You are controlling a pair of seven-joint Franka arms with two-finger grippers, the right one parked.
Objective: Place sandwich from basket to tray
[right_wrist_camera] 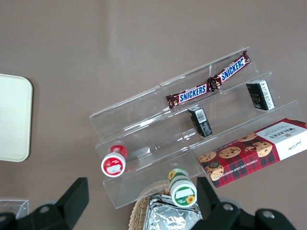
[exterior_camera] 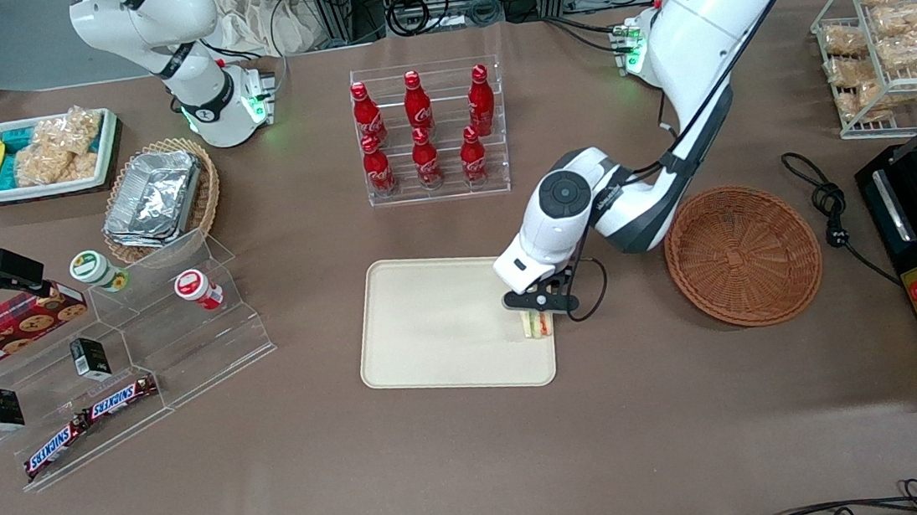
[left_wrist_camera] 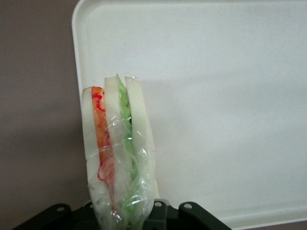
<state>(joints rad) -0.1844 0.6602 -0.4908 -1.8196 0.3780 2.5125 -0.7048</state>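
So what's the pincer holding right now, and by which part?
The pincer holds the wrapped sandwich by one end, its layered edge pointing away, over the tray edge nearest the basket.

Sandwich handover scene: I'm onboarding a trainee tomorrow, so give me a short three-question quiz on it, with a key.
1. True or false: the sandwich lies in the basket.
2. What does the pincer hold? A) a red bottle B) the sandwich C) a Snickers bar
3. Fill in: the pincer is above the edge of the tray nearest the ____.

Key:
1. False. The basket holds nothing visible; the sandwich is at the tray's edge.
2. B. In the left wrist view the wrapped sandwich sticks out from the pincer over the tray.
3. Basket.
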